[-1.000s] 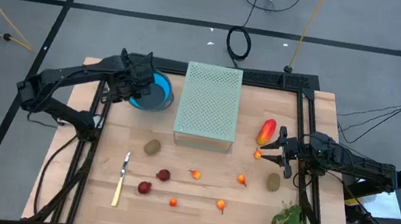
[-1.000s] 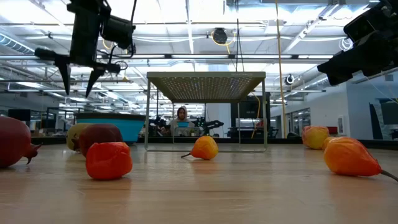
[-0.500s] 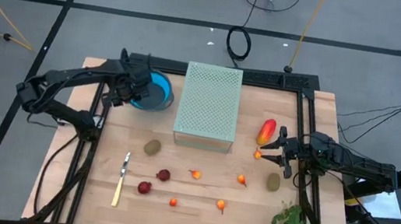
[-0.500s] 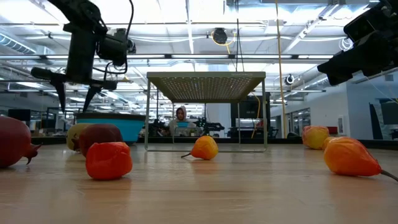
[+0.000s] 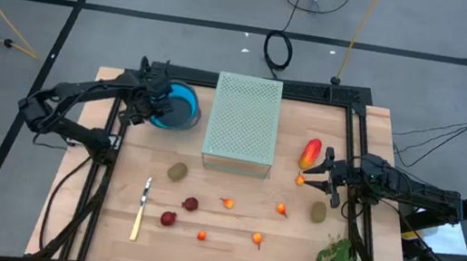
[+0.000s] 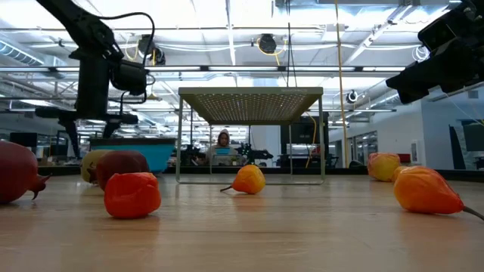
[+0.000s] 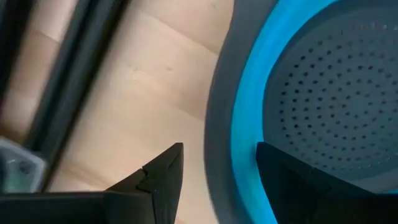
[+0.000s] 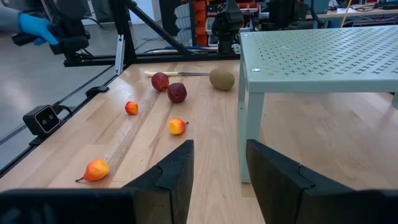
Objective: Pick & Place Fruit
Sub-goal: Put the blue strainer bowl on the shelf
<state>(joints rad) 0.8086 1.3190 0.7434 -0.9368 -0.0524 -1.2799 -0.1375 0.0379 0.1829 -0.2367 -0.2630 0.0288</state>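
High view — left tool open, straddling blue bowl rim.

No readable text, labels, brands or nos. anywhere: nothing legible on table, arms, objs or in room behind; any markings there too small/blurred to make out.

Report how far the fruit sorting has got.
Done: nothing shows as placed; what the left wrist view shows of the blue bowl is bare. In hand: the left gripper straddles the bowl's rim, open, holding nothing. The right gripper hangs empty beside the red-and-yellow piece. Left: every fruit in view lies on the table.
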